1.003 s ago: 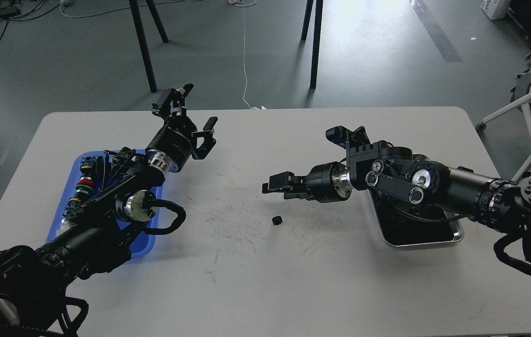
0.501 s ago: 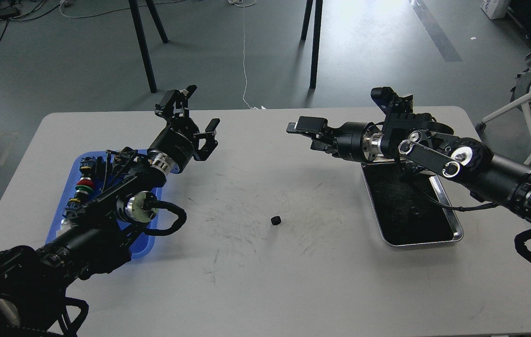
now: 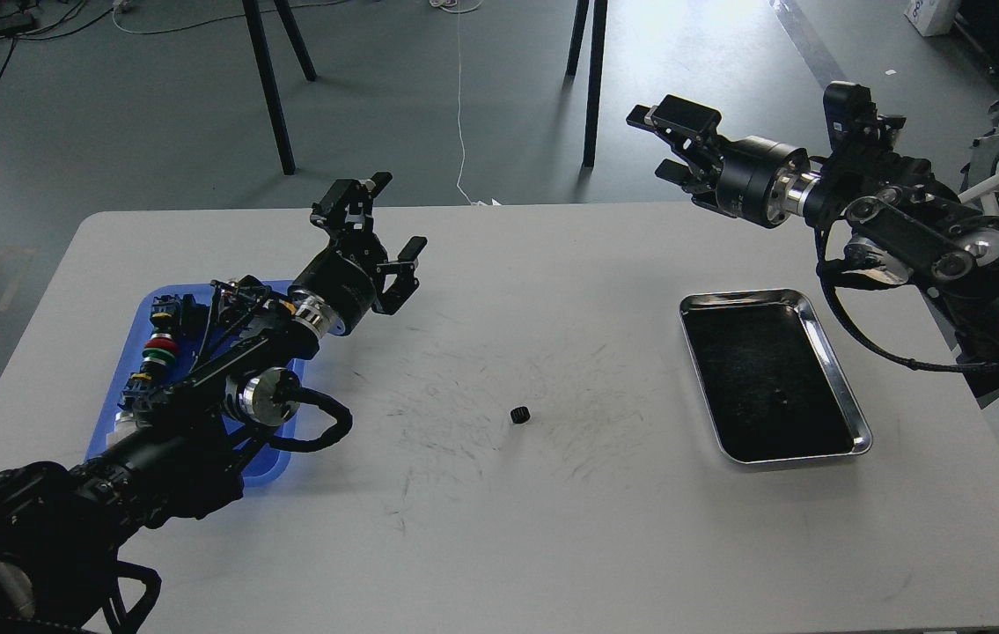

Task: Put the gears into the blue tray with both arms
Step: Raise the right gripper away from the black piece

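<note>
Left gripper hangs left of centre over the surface, fingers spread wide and empty, just beyond the blue tray. Right gripper, in the upper right of the frame, is raised with jaws apart, holding nothing. One gear lies alone near the middle; too small to tell its axis. Blue tray runs lengthwise toward the lower left, mostly hidden by the arm. At right, the steel tray shows only a dark bottom.
</note>
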Motion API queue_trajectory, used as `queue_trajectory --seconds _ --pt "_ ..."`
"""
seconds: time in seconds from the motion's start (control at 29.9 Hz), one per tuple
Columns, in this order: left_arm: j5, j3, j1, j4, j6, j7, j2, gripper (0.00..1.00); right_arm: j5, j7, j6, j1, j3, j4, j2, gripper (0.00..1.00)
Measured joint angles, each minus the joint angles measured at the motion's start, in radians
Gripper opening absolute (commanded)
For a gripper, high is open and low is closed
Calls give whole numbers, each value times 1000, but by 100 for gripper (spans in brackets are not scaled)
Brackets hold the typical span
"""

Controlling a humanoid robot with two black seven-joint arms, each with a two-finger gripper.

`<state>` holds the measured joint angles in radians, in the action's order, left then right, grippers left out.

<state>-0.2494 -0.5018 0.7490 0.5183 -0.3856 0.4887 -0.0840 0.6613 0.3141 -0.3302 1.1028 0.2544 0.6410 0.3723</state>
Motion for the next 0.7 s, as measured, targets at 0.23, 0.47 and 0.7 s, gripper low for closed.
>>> queue_trajectory --seconds 0.23,0.47,0.7 --pt "-137 1 1 74 -15 0 -6 98 -171 0 21 -15 10 0 37 97" --pt "-242 56 6 112 -13 0 -18 98 -220 3 27 -39 90 -16 63 98" --pt "-326 107 9 113 2 0 -20 98 -312 5 27 -58 115 -39 65 98"
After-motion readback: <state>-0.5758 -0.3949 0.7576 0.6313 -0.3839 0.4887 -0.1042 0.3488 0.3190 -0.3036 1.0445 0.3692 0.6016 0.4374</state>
